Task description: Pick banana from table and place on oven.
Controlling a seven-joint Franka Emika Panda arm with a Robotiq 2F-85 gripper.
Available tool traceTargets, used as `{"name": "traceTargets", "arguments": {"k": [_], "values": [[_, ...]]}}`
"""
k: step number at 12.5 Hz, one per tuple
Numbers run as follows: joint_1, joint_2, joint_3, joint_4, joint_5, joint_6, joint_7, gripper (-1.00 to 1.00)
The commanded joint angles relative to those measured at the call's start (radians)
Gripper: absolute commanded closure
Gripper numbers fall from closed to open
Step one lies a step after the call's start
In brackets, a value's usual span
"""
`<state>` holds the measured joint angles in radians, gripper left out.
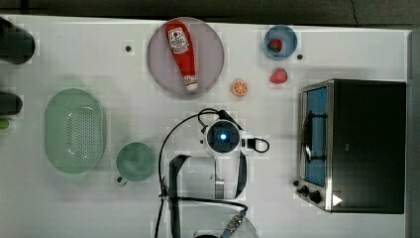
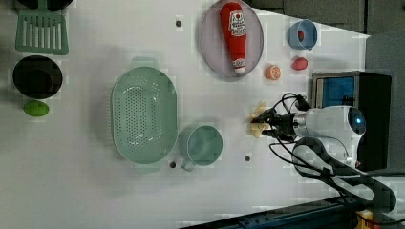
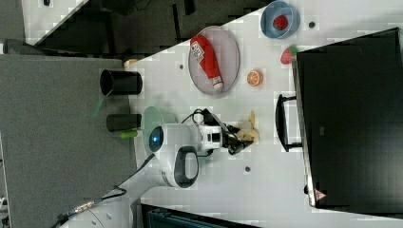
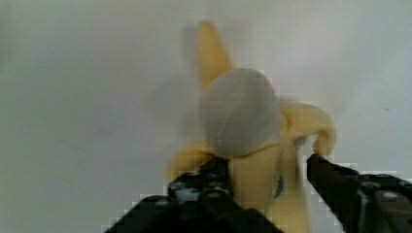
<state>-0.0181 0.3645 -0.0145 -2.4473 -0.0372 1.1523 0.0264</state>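
Straddling the pale yellow, partly peeled banana (image 4: 252, 145), my gripper (image 4: 265, 182) looks unclosed; an off-centre pinch could squirt it sideways.

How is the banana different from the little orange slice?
The banana is long, pale yellow and partly peeled, while the orange slice is round, flat and bright orange. The banana sits between the fingers of the gripper; the orange slice lies alone on the table, beside the plate with the ketchup bottle. Both are fruit.
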Motion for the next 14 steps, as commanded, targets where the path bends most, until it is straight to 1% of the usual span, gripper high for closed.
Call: {"name": "traceTargets", "arguments": {"k": [1,4,6,7,9,11,14], "values": [[0.006,-0.013,-0.004,0.019,0.002,0.004,0.031,0.47],[0.006,-0.055,-0.004,0.022,0.002,0.010,0.031,0.47],[0.006,-0.146,-0.004,0.022,0.002,-0.010,0.031,0.47],[0.006,-0.210,-0.004,0.025,0.002,-0.050,0.031,0.47],[0.007,-0.347,-0.003,0.050,0.002,-0.197,0.031,0.47],[0.007,-0.471,-0.003,0.104,0.002,-0.382,0.031,0.47],[0.006,-0.578,-0.009,0.246,0.002,-0.692,0.031,0.47]]}}
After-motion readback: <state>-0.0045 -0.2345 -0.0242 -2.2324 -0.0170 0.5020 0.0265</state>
